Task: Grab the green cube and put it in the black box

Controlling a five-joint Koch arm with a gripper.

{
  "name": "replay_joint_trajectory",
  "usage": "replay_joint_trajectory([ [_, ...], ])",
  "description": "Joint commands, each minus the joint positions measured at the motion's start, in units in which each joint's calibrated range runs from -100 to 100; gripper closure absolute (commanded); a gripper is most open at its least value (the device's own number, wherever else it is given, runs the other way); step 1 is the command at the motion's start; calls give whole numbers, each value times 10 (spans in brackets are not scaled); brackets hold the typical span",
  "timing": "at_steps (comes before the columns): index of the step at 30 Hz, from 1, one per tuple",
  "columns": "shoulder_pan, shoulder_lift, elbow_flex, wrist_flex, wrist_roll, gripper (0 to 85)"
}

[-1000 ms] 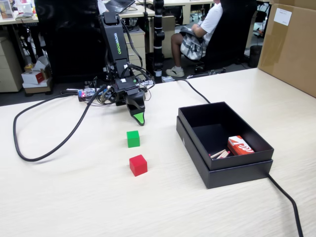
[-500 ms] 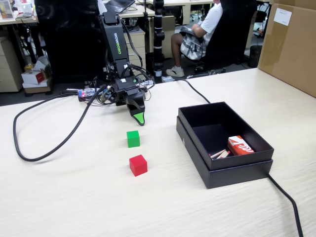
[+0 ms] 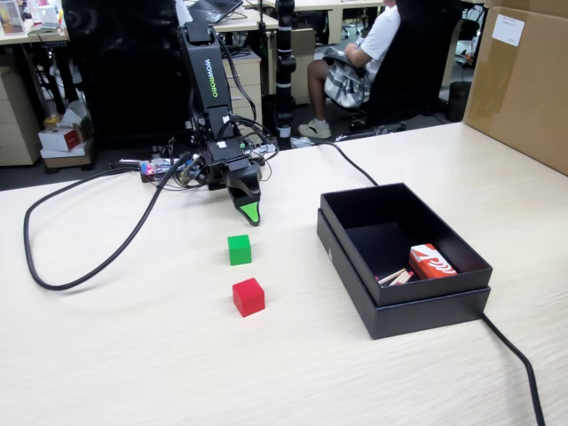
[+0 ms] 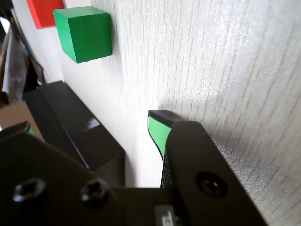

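pale wood-grain table (image 3: 133, 355) fills the fixed view, with the koch arm (image 3: 206, 84) standing at its far edge among a tangle of wires. its gripper (image 3: 251, 213) points down, the green pointed tip just above the tabletop. only 1 tip shows here, so whether the jaws are apart or together cannot be told from this view. the green cube (image 3: 239, 249) sits flat on the table just in front of that tip, nearer the camera and slightly left, not touching it. the red cube (image 3: 248, 296) lies a little nearer still, apart from the green one. to the right stands the black box (image 3: 355, 266), open-topped, holding an orange-and-white carton (image 3: 431, 262) and a few thin sticks (image 3: 395, 277) in its near corner. a thick black cable (image 3: 80, 240) loops across the left of the table, another runs past the box's right corner. a big brown cardboard box (image 3: 524, 80) stands at the right edge, and a seated person (image 3: 355, 62) is behind the table.

the wrist view lies on its side. the gripper (image 4: 89, 120) shows 1 green tip (image 4: 157, 129) by the tabletop and a sliver of the other jaw at the left edge, with a clear gap between them, so the jaws stand apart and hold nothing. the green cube (image 4: 83, 33) lies ahead of the tips, near the top, untouched, with the red cube (image 4: 43, 10) beyond it. the black box (image 4: 70, 127) runs along the left side.
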Motion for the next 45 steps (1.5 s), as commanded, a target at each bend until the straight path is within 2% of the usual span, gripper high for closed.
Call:
replay_joint_trajectory([
  [1,0,-1,3,26,-1,364],
  [31,5,1,6,26,-2,374],
  [34,4,1,6,26,-2,411],
  [42,11,-1,3,25,-4,404],
  [43,8,-5,3,22,-3,404],
  [45,-3,-106,17,-74,-9,407],
])
